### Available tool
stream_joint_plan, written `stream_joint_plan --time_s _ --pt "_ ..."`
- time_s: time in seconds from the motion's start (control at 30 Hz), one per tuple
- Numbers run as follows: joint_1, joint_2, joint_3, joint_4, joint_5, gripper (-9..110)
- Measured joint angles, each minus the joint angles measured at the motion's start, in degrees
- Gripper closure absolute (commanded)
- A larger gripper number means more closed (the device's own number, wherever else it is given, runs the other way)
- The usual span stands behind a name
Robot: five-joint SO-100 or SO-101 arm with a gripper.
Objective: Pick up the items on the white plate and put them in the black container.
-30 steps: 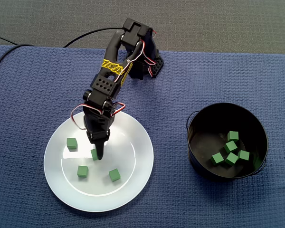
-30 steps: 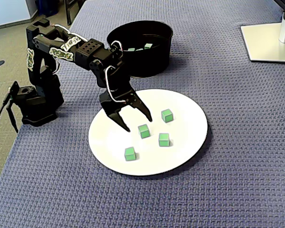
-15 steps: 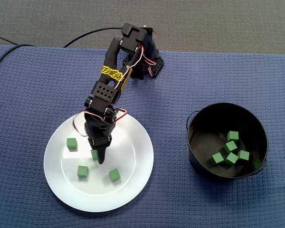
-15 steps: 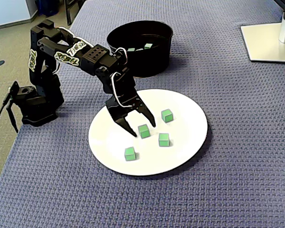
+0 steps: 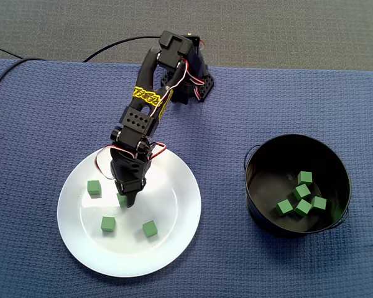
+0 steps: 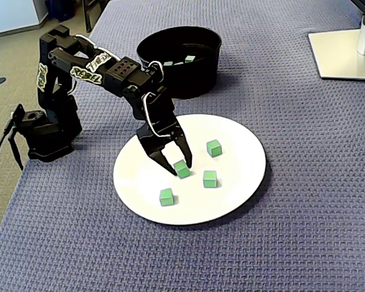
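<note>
- Right now the black two-finger end effector (image 6: 180,168) is down at the white round plate (image 6: 237,158), pointing steeply downward, with one small green cube (image 6: 182,170) caught between its fingertips.
- Its jaws are narrowed to roughly the cube's width. In the angled fixed view a finger sits close on each side, but I cannot tell whether they are pressing it or only bracketing it.
- From the top-down fixed view the end effector (image 5: 125,202) covers only the right part of that cube (image 5: 120,198); a large part of it shows to the left.
- That cube rests on the plate, not lifted, as far as I can judge.
- Being a cube, it has no long axis to line up with, so what matters is that it lies centred in the gap rather than off to one side.
- Three more green cubes lie on the plate around the end effector: one near its right-hand finger (image 6: 210,178), one farther beyond that (image 6: 214,148), and one nearer the camera (image 6: 166,196).
- The round black container (image 5: 261,211) stands well apart from the end effector, off the plate on the blue woven counter (image 5: 50,112), and holds several green cubes (image 5: 301,198).
- I judge the next step to be a firm squeeze, then a straight lift.
</note>
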Motion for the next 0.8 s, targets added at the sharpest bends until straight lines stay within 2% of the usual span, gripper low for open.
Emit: stream_joint_plan --time_s 0.23,0.37,0.53,0.67,0.8 --pt "1.1 12.9 -6.1 9.0 3.7 101" --pt "-4.5 24.6 -14.4 17.8 7.1 102" --pt "-21.2 34.8 -27.1 24.9 13.2 102" --pt "-39.6 38.1 -29.7 22.9 18.3 102" --pt "-53.3 35.7 -28.6 20.4 20.2 102"
